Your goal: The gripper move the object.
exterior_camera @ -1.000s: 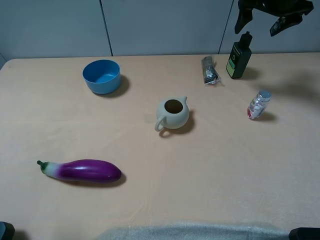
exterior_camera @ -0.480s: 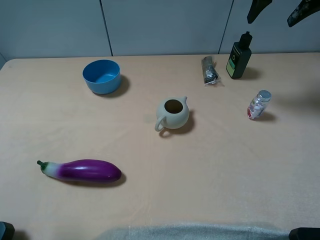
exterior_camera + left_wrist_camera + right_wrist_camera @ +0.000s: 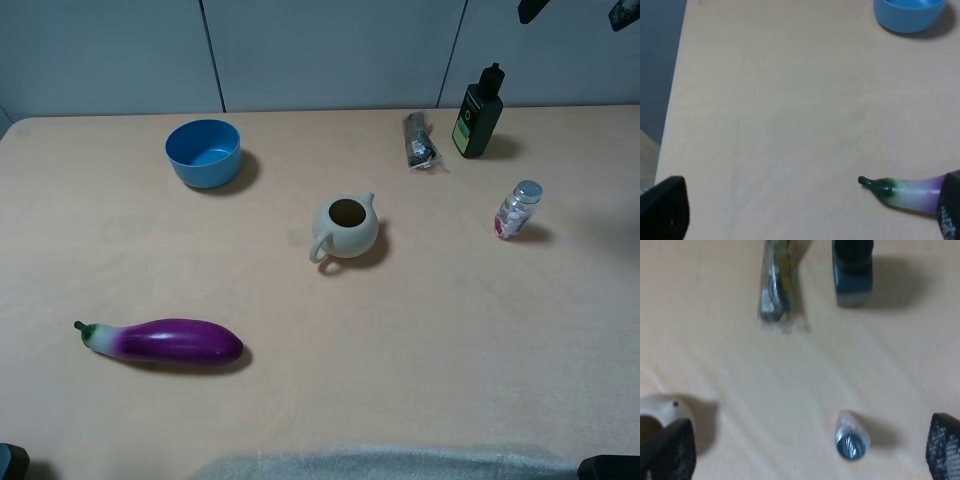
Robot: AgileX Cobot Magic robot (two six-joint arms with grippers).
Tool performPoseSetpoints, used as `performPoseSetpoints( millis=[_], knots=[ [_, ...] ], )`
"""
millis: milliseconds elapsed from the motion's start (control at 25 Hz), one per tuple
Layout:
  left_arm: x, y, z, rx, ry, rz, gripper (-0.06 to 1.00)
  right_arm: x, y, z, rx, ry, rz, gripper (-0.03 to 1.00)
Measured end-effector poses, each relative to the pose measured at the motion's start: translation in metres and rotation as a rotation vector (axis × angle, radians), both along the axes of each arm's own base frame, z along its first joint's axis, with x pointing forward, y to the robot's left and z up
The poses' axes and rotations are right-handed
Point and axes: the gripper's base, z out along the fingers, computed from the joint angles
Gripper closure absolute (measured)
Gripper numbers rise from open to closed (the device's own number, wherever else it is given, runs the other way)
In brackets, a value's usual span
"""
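Observation:
The black flat-sided bottle [image 3: 478, 112] with a black cap and green label stands upright at the back right of the table. It also shows in the right wrist view [image 3: 852, 275]. My right gripper [image 3: 577, 10] hangs open high above and to the right of the bottle, only its two dark fingertips showing at the top edge. In the right wrist view the right gripper [image 3: 805, 452] is open and empty. My left gripper [image 3: 805, 210] is open and empty, over the near left of the table by the eggplant's stem.
A dark wrapped packet [image 3: 420, 140] lies left of the bottle. A small clear silver-capped jar [image 3: 518, 208] stands in front of it. A cream teapot [image 3: 345, 226] is mid-table, a blue bowl [image 3: 203, 152] back left, a purple eggplant [image 3: 165, 341] front left.
My right gripper has risen from just above the bottle's cap up and to the right, almost out of the exterior view. The bottle has stayed in place.

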Motion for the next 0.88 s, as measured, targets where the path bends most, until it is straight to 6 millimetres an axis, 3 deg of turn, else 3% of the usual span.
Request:
performPoseSetpoints(
  millis=[440,880],
  knots=[
    [0.000,0.000,0.000,0.000,0.000,0.000,-0.05,-0.085,-0.010,0.011,0.001,-0.011,0.000,0.28],
    [0.000,0.000,0.000,0.000,0.000,0.000,-0.05,-0.174,-0.020,0.033,0.018,-0.164,0.000,0.28]
  ],
)
